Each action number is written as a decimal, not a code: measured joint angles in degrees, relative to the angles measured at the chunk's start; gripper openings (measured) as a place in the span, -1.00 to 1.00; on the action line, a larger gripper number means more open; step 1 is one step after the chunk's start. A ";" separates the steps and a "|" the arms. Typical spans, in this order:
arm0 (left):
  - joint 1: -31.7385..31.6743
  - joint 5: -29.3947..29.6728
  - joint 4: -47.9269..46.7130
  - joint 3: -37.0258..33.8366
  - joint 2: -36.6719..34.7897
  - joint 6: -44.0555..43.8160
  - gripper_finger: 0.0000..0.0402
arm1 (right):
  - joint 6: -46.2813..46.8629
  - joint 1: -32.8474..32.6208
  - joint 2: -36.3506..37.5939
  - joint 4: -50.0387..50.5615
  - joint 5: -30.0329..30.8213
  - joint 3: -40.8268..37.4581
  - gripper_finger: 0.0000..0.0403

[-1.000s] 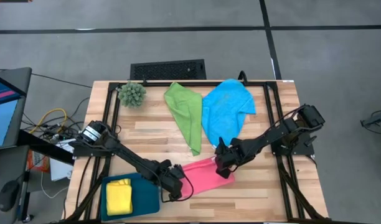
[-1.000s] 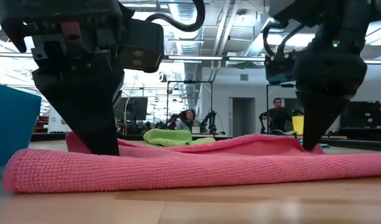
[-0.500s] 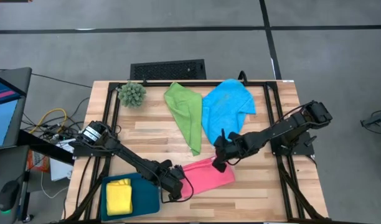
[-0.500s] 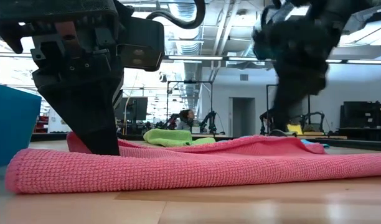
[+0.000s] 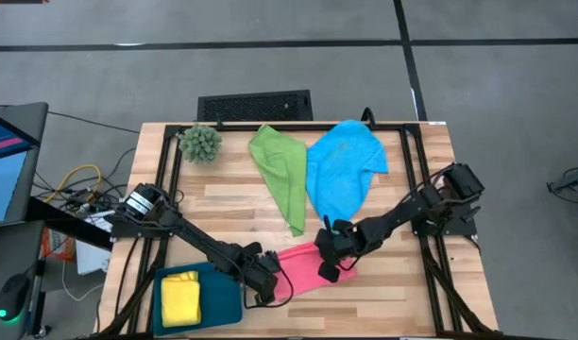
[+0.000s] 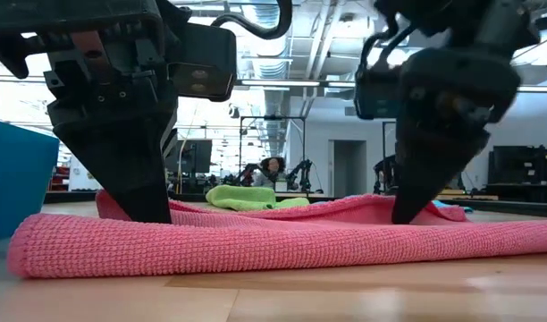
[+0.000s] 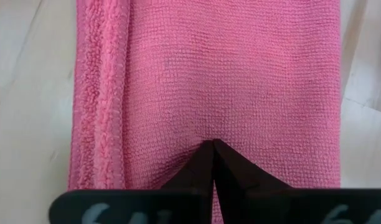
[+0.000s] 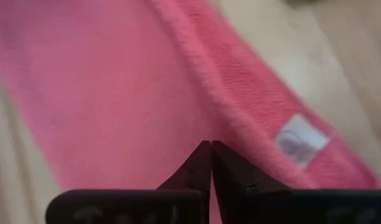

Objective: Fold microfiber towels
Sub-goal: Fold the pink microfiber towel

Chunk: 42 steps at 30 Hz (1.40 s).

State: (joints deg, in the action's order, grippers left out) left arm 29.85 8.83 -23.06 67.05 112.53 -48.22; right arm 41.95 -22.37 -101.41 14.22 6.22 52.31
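Note:
The pink towel [image 5: 308, 266] lies flat on the table near its front edge, folded into a strip; it also shows in the low view [image 6: 282, 240]. My left gripper [image 5: 268, 276] is shut, with its tips on the towel's left end. My right gripper [image 5: 329, 263] is shut over the towel's right part. The green towel [image 5: 281, 172] and the blue towel [image 5: 341, 165] lie crumpled on the far half of the table. The yellow towel [image 5: 180, 297] lies folded in the teal tray [image 5: 223, 295]. My left gripper presses its shut fingertips [image 7: 213, 148] down on the top layer of the pink towel near its left end [image 6: 153, 219], coming from above. The towel lies flat on the table under them. My right gripper's shut fingertips [image 6: 406, 215] meet the top of the towel's right part [image 8: 178, 124], slanting down from above. The towel stays flat on the table.
A spiky green ball plant [image 5: 201, 142] stands at the far left corner. The tray sits at the near left, just left of my left gripper. A white tag [image 8: 295, 142] shows on the pink towel's hem. Bare wood lies at the table's near right [image 5: 402, 293].
My right gripper has lifted off the pink towel's far right part, then come down again on the towel closer to the table's near edge and a little to the left. The towel has kept its place.

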 joint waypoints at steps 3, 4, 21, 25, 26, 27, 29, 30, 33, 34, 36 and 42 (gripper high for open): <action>0.00 -0.18 -0.03 -0.02 0.00 0.94 -1.00 | 0.02 1.11 0.16 -0.18 -0.09 0.05 -0.85; 0.00 -0.21 -0.05 -0.02 0.00 1.16 -1.00 | 0.00 1.44 0.56 0.38 -0.11 0.05 -0.85; -0.24 -0.05 -0.09 -0.04 0.00 1.70 -1.00 | 0.69 9.59 5.86 9.34 1.18 0.19 -0.86; -0.22 1.36 0.10 -0.07 0.00 1.65 -1.00 | 6.54 9.77 11.46 14.15 1.11 0.09 -0.85; -0.22 1.59 0.16 -0.07 0.00 1.65 -1.00 | 9.10 9.40 13.17 15.75 1.16 0.10 -0.84; -0.22 1.72 0.19 -0.09 0.00 1.55 -1.00 | 12.18 8.87 14.89 17.25 1.20 0.12 -0.84; -0.24 1.96 0.26 -0.09 0.00 1.37 -1.00 | 17.98 6.86 17.70 20.00 0.96 0.12 -0.80; -0.22 2.19 0.33 -0.09 0.00 1.40 -1.00 | 20.74 5.62 18.63 20.81 0.05 0.14 -0.76; -0.22 2.40 0.44 -0.09 0.00 1.75 -0.95 | 28.63 0.51 20.33 24.74 -0.93 0.13 -0.58; -0.22 2.57 0.60 -0.09 0.00 1.74 -0.92 | 31.49 -1.46 20.23 25.65 -0.88 0.16 -0.51; -0.22 3.36 1.45 -0.11 0.02 1.74 -0.84 | 36.77 -5.35 19.29 27.95 -0.54 0.07 -0.34; -0.76 3.61 3.70 -0.13 0.09 2.11 -0.64 | 46.32 -10.65 10.94 25.08 0.28 0.09 0.10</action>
State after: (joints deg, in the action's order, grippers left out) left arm 29.09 12.43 -19.37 66.92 112.62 -46.11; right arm 88.28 -33.01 -90.48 39.30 6.50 52.40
